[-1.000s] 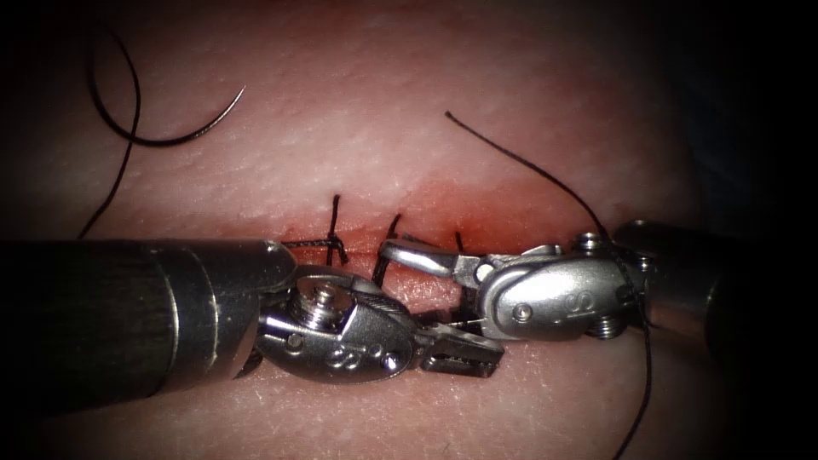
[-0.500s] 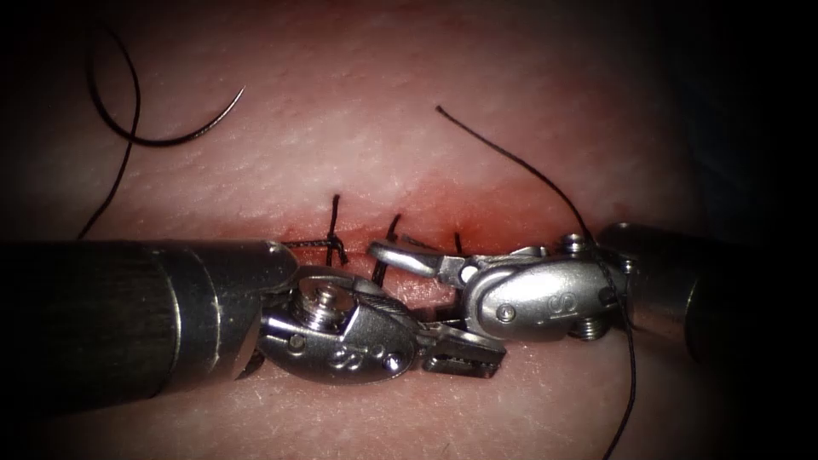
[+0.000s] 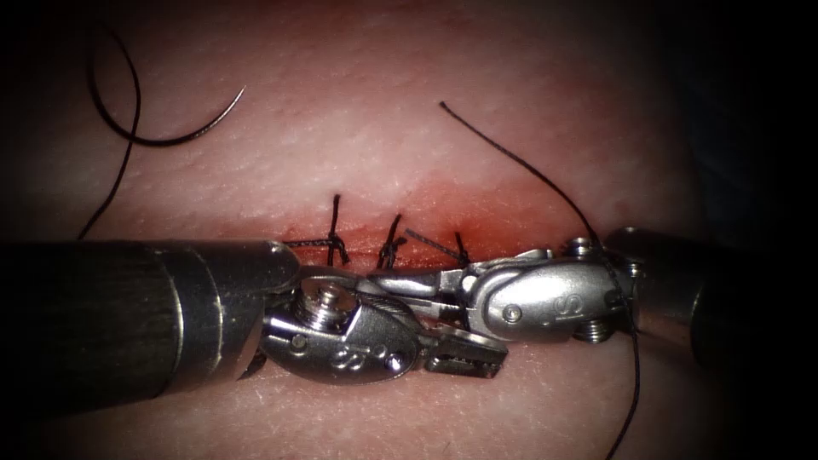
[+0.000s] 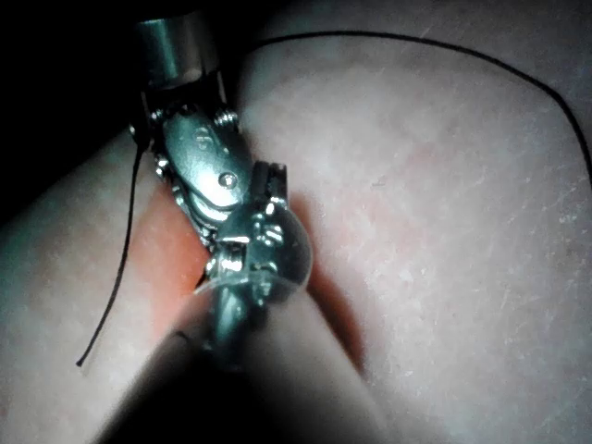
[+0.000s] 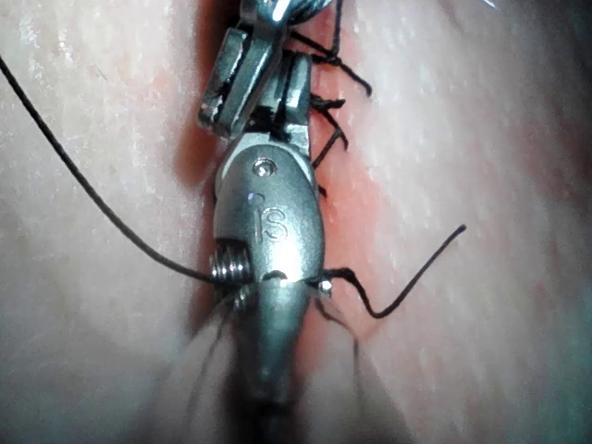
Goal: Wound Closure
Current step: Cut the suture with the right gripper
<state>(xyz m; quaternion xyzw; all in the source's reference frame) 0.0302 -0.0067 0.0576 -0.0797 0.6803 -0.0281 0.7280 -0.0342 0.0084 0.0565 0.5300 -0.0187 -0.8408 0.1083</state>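
The curved needle [image 3: 170, 138] lies loose on the tissue [image 3: 409, 102] at the far left, above the cut [image 3: 366, 245]; neither tool holds it and it is not in the tissue. Three dark stitches [image 3: 334, 226] cross the cut. My right tool [image 3: 379, 279] points left along the cut, jaws shut beside the middle stitch [image 3: 390, 243]; I cannot make out anything between them. A thread [image 3: 528, 166] drapes over its wrist, also seen in the right wrist view [image 5: 92, 199]. My left tool [image 3: 490, 353] lies just below it, jaws slightly open and holding nothing.
Red fluid [image 3: 503, 217] stains the tissue around the right end of the cut. The needle's thread [image 3: 119, 183] runs down the left side. The left tool's thick shaft [image 3: 111, 315] covers the lower left. A short thread tail [image 3: 430, 244] lies by the third stitch.
The right tool's raised upper jaw has come down, so its jaws went from open to shut. It shifted slightly left. The left tool and the needle stayed put.
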